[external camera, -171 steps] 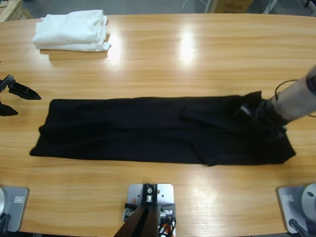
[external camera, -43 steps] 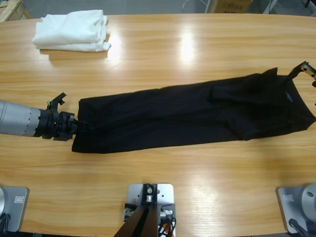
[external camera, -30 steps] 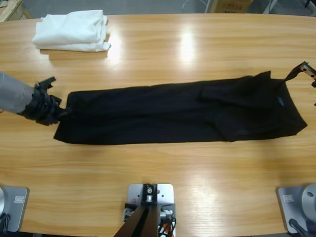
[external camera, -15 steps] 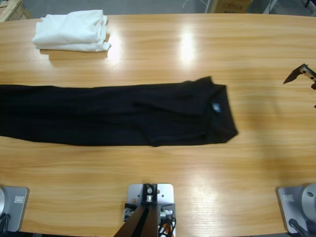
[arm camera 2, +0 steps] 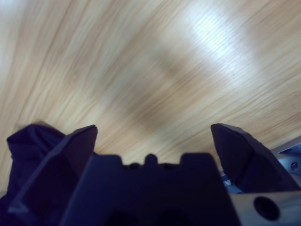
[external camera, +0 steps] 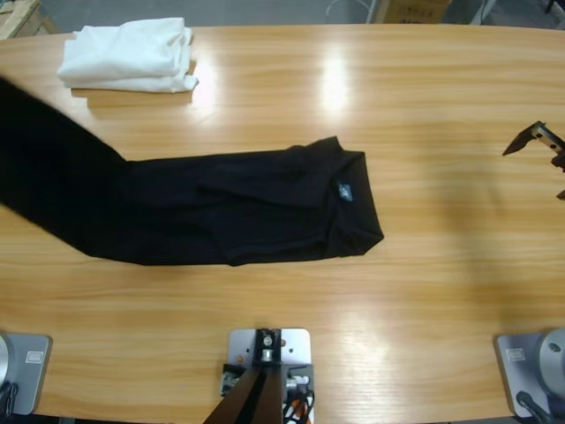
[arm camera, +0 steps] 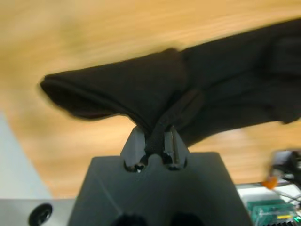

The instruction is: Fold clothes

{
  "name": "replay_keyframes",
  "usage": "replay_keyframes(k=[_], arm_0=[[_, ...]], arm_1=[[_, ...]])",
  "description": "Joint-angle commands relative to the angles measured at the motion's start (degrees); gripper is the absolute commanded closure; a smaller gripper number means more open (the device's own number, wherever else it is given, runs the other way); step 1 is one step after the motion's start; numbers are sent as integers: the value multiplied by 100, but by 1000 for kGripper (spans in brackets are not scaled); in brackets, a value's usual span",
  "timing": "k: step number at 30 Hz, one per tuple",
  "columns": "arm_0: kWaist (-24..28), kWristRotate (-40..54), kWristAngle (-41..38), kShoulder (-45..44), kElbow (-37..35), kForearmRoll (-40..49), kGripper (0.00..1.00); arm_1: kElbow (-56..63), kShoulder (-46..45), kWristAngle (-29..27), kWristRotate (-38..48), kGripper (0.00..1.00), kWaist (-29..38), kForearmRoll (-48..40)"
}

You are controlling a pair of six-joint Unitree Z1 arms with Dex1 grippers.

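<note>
My left gripper point(arm camera: 154, 141) is clamped on a bunched edge of the black trousers, which lie as a long band from the wooden table's point(external camera: 424, 291) left edge to its middle, waistband end rightward. My right gripper point(arm camera 2: 153, 141) is spread wide, holding nothing, at the right edge; a folded white garment pile point(external camera: 128, 55) sits in the far left corner.

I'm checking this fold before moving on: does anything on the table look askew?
Yes. The black trousers lie slanted, their left end lifted off the table where the left gripper pinches it.
</note>
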Motion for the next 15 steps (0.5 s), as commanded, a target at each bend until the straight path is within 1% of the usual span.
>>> replay_keyframes(k=[1,9,15], arm_0=[[-1447,-472,-517,1560,-1650,911,1000],[-2112,-618,-1009,2160,-2506,920,1000],[-2599,-834,-1062,2576,-3053,936,1000]], arm_1=[[231,50,45,-18,0,-34,-159],[305,262,83,-18,0,-34,-396],[313,368,94,-18,0,-34,-452]])
